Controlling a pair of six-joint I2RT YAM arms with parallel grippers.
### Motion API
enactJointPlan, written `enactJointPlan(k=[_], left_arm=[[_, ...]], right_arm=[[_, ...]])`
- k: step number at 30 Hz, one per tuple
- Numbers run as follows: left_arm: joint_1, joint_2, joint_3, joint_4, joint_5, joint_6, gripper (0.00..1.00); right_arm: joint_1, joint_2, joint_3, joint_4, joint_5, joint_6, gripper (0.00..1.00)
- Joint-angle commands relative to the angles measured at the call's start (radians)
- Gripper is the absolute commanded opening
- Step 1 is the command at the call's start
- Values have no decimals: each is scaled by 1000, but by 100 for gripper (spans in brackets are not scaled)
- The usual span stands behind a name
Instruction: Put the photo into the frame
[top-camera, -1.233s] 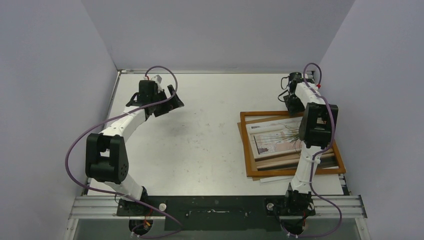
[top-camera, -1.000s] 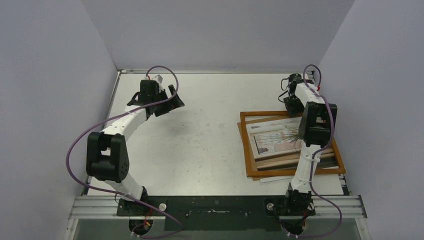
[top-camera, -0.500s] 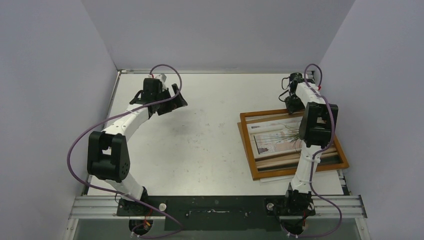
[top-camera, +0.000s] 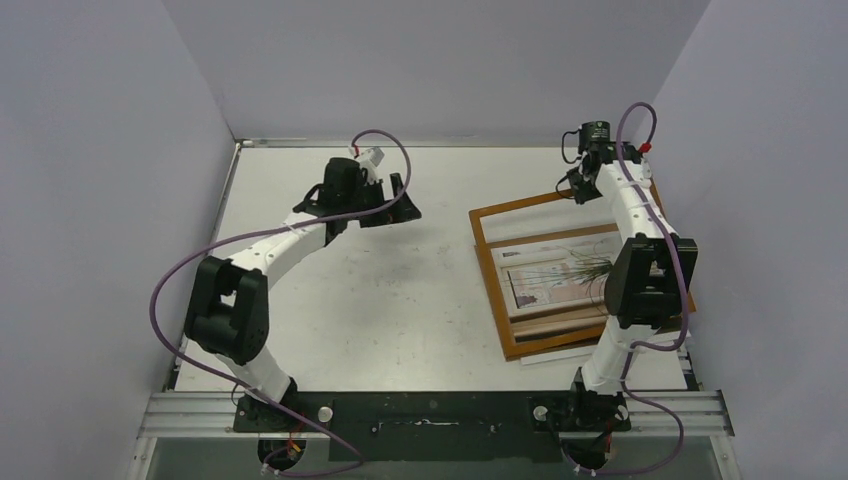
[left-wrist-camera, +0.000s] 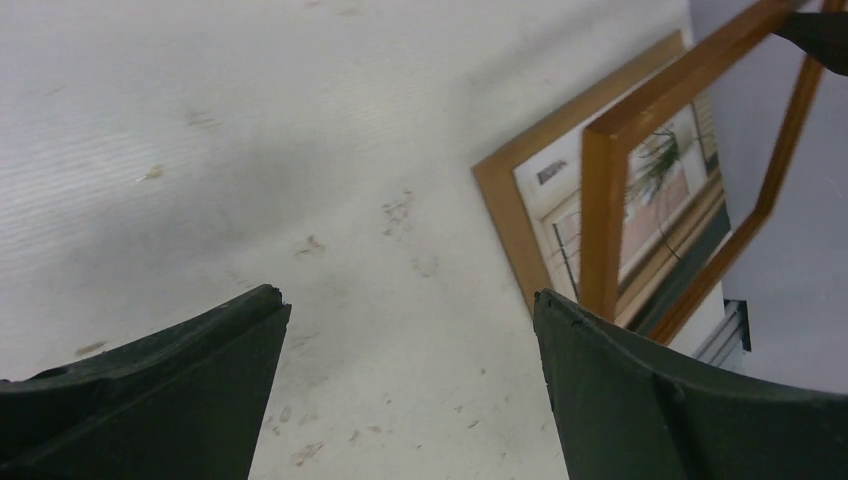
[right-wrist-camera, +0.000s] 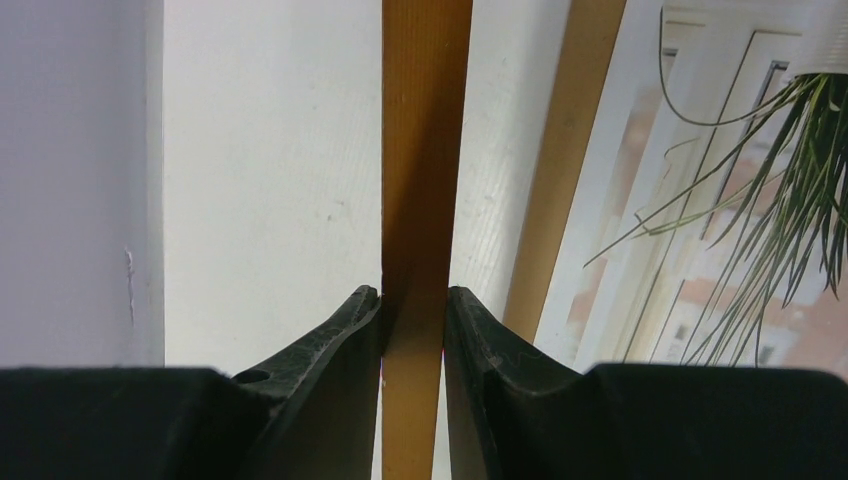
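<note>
So the frame (top-camera: 489, 281) is thin orange-brown wood, a plain open rectangle with a smooth matte face. It sits on the right side of the table (top-camera: 400, 300), tipped up: the far rail is off the surface and the near rail is down low. The right gripper (right-wrist-camera: 413, 295) has that far rail pinched between its two dark fingers, which are pressed flat against both sides of the wood. The photo (top-camera: 550, 275) lies flat on the table inside the frame's outline, a beige print of a spiky grass plant by a window. A flat brown strip (right-wrist-camera: 570, 150) runs along the photo's far edge, and I honestly can't tell what it belongs to. The left gripper (left-wrist-camera: 405, 300) hangs over bare table well to the left, its chunky wedge-shaped fingers spread wide with nothing between them. The tabletop is whitish, finely ribbed and scuffed with little marks. From above, the right arm (top-camera: 648, 280) covers most of the frame's right side and part of the print, and the left wrist view cuts off the frame's upper corner.
</note>
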Motion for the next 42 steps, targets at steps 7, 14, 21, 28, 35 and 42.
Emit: enactJointPlan(k=[7,14,21,28,35,42], left_arm=[[-177,104,-112,625,117,-61,90],[-181,124,-95,582,140,19,83],[-179,135,-36,515,474,-34,69],[-179,99,-52,537,602,-111,47],[-176,-11,-107,477,595,-49,19],[-178,-72,-89,385,592,40,0]], right_arm=[[122,-141,-67,21,-26,33,6],[152,-202,-98,28,-64,22,6],[177,-249,-138,52,-110,6,7],[192,-269,-142,57,-133,0,6],[215,-278,-146,50,-134,1,9],[224,-302,-203,38,-134,-18,25]])
